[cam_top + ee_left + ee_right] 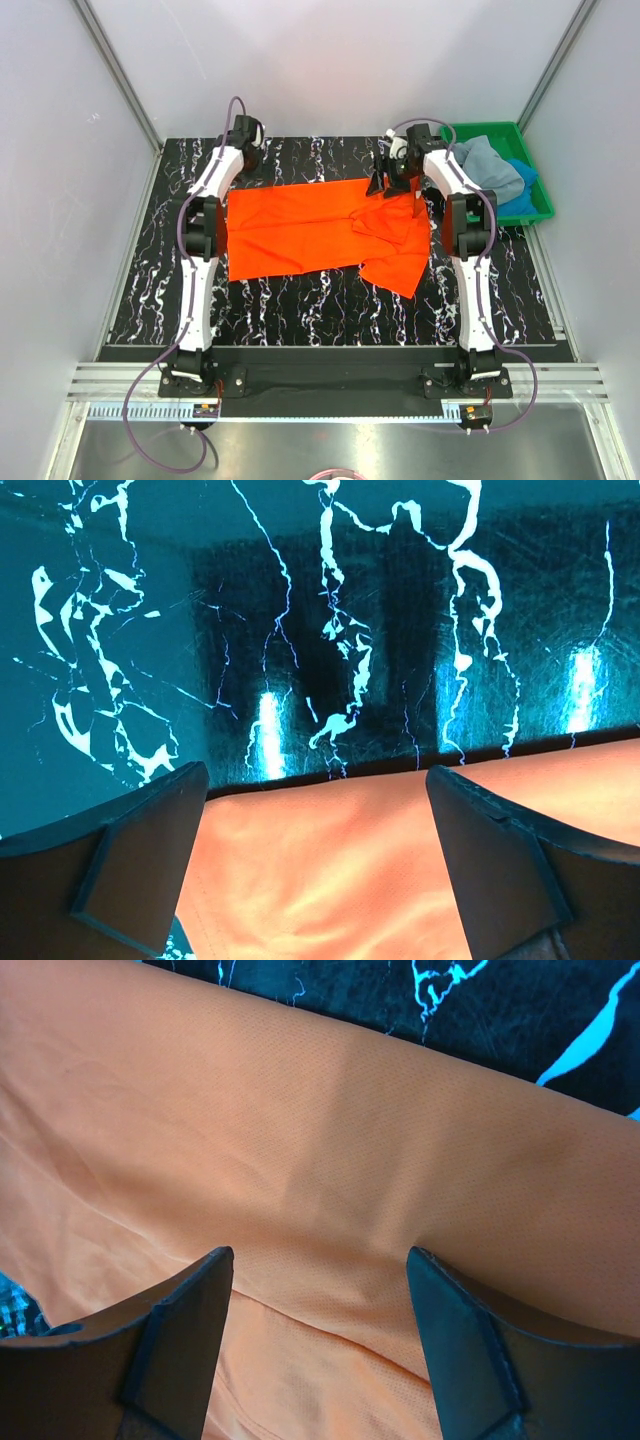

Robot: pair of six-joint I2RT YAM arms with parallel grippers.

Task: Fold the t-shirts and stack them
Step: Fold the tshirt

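You have the black marbled table (pixel 330 310) under both arms. The orange t-shirt (pixel 290 230) lies across its middle between them. Its left part is spread flat. Its right part is doubled over and rumpled, with one flap reaching toward the near right. At the far right corner sits the green tray (pixel 490 126). It holds the grey-blue t-shirt (pixel 488 165) bunched on top and the bright blue t-shirt (pixel 524 190) showing beneath at the right. Your left gripper (pixel 315 780) hangs over the orange shirt's far edge, jaws spread wide, nothing between them. Your right gripper (pixel 318 1260) sits low over the orange cloth, jaws also wide apart and clamping nothing.
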